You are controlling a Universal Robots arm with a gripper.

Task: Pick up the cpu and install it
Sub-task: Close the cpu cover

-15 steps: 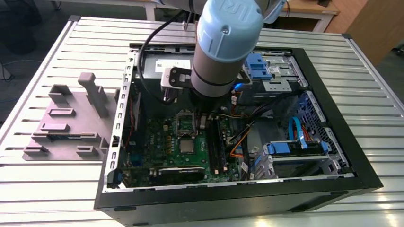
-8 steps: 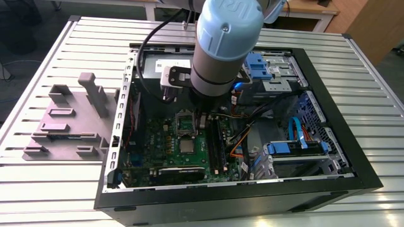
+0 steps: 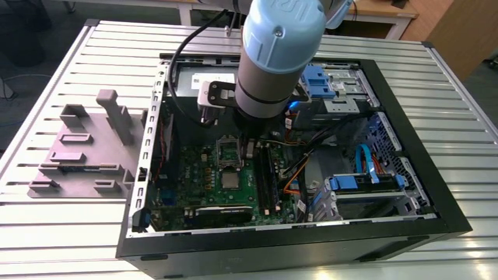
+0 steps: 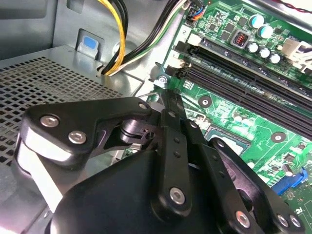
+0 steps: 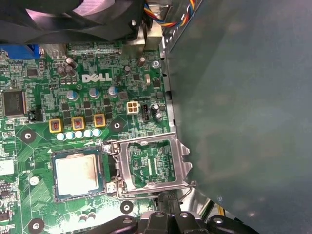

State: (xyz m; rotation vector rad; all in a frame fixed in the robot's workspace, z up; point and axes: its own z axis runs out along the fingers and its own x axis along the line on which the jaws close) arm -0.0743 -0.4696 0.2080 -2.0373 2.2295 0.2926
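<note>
An open computer case (image 3: 272, 254) (green motherboard (image 3: 196, 175) inside) sits beside a mauve-grey tray (image 3: 86, 166).

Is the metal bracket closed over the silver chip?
No, the bracket is flipped open beside the cpu, leaving its top uncovered.

1. The arm (image 3: 276, 52) leans a little in the exterior view, a fat segment of grey and pale blue slanting down to the left.
2. At its low end is the wrist (image 3: 260, 108), a dark collar under the grey sleeve, sitting tilted in line with the arm.
3. Below that hangs the gripper (image 4: 165, 97). The second wrist view shows black linkage bars with silver screws, fanned wide at the base and narrowing to a slim tip.
4. In the first wrist view the same black links (image 5: 165, 217) come together in a tight cluster.
</note>
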